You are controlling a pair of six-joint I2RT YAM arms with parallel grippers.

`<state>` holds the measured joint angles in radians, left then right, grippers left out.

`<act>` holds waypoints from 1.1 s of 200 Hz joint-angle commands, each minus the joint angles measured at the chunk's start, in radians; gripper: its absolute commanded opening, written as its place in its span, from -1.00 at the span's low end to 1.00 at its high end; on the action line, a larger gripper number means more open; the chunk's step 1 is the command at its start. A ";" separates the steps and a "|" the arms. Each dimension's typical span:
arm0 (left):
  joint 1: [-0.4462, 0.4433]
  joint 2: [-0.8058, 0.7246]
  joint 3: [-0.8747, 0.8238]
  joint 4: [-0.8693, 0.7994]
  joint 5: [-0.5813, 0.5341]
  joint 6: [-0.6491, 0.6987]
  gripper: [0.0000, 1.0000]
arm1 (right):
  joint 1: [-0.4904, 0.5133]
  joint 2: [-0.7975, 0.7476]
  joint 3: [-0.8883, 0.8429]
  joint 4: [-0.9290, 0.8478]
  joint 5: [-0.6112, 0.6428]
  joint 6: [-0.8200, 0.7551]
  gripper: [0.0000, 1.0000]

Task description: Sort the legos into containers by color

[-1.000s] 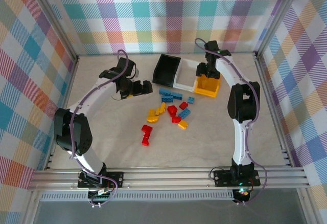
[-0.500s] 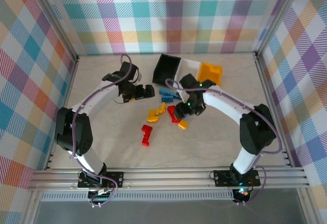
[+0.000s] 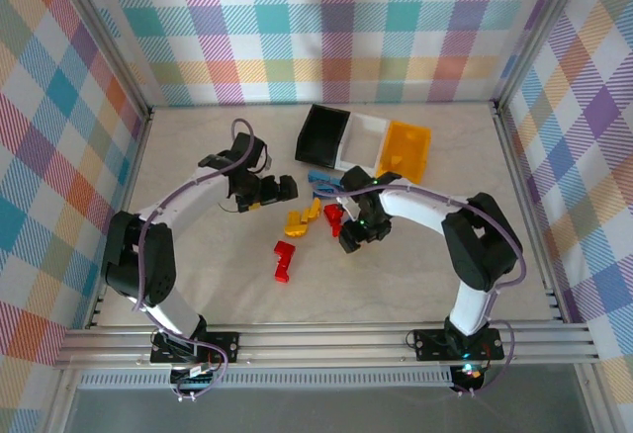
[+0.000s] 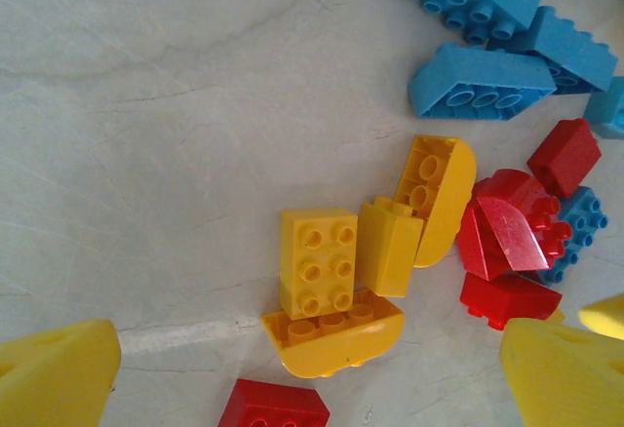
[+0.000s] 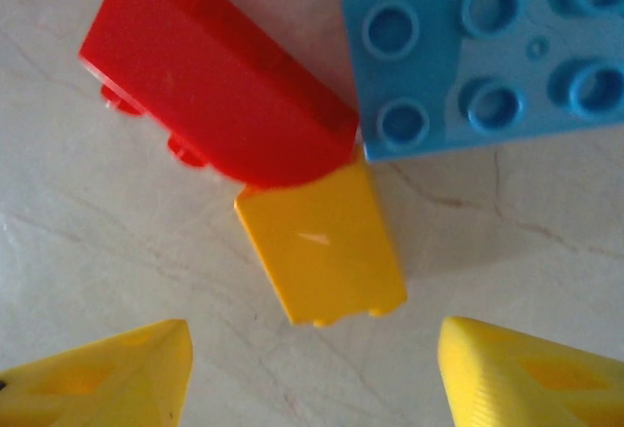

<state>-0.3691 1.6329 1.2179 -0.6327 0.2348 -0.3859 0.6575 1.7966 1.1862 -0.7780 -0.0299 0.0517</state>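
1. Top external view: within the last second the right arm has been swung away from the yellow-orange bin (image 3: 407, 146) and brought down over the loose legos (image 3: 302, 220) in the middle of the surface (image 3: 227, 275). That bin is left free at the right end of the row, beside the white bin (image 3: 364, 139) and the black bin (image 3: 324, 132)
2. The right fingers (image 5: 531, 373) are spread apart with nothing gripped. A small yellow brick (image 5: 322, 247) lies flat on the surface just ahead of them, in line with the gap. It seems to touch a red brick (image 5: 214, 120) and sits just beside a blue brick (image 5: 487, 52)
3. The left fingers (image 4: 54, 373) are likewise released and empty, and have been eased slightly nearer the pile. A cluster of yellow bricks (image 4: 336, 271) is seen below them, with red and blue pieces to one side
4. One drop-off is judged to be finished and a fresh pick begun, with the small yellow brick as the likely target and the yellow-orange bin as its destination
5. Most bricks are still scattered on the surface, and what already lies inside the bins cannot be told, so the sorting is judged to be at an early stage
6. When the right fingers are closed, the touching red brick could be dragged along, so a clean straddle of the yellow brick is called for
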 commanded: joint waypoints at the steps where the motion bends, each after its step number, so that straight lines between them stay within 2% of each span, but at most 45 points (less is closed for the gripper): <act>1: -0.005 -0.040 -0.023 -0.006 -0.011 -0.010 1.00 | 0.017 0.038 0.043 0.026 0.031 -0.054 0.34; 42: 0.004 -0.053 -0.034 -0.030 -0.020 -0.001 1.00 | 0.030 0.106 0.091 0.019 0.092 -0.061 0.29; 90: 0.021 -0.061 -0.043 -0.041 -0.015 0.003 1.00 | 0.086 0.121 0.055 0.020 0.151 -0.069 0.18; 129: 0.025 -0.063 -0.043 -0.051 -0.016 0.009 1.00 | 0.104 0.134 0.057 0.026 0.197 -0.048 -0.02; 170: 0.027 -0.083 -0.055 -0.053 -0.024 0.011 1.00 | 0.105 0.064 0.045 0.012 0.201 -0.015 -0.26; 220: 0.025 -0.124 -0.070 -0.094 -0.051 0.042 1.00 | 0.087 -0.116 0.058 -0.047 0.168 0.071 -0.33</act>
<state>-0.3500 1.5555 1.1671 -0.6724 0.2073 -0.3737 0.7616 1.7916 1.2221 -0.7723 0.1497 0.0547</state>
